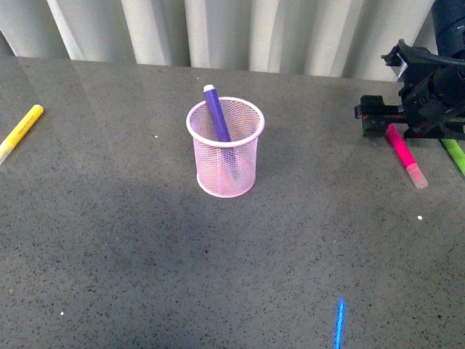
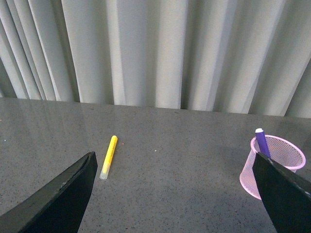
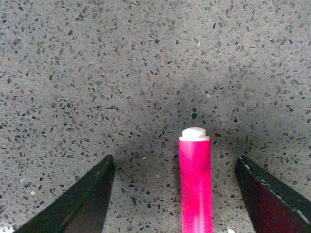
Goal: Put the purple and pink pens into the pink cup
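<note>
Lying far left, the yellow marker (image 1: 22, 129) is well clear, no obstacle. Left gripper (image 2: 173, 156) hangs spread wide, empty. Pink cup (image 1: 225, 149) stands centre, purple pen (image 1: 216, 113) leaning inside; that lean could deflect the next pen, or the light mesh could tip. Right gripper (image 3: 175, 159) is spread around the pink pen (image 3: 195, 179), not touching it; pen lies flat on the table (image 1: 109, 254). Pinching so near its end risks it swinging. Green marker (image 1: 454, 154) just beside could get nudged.
</note>
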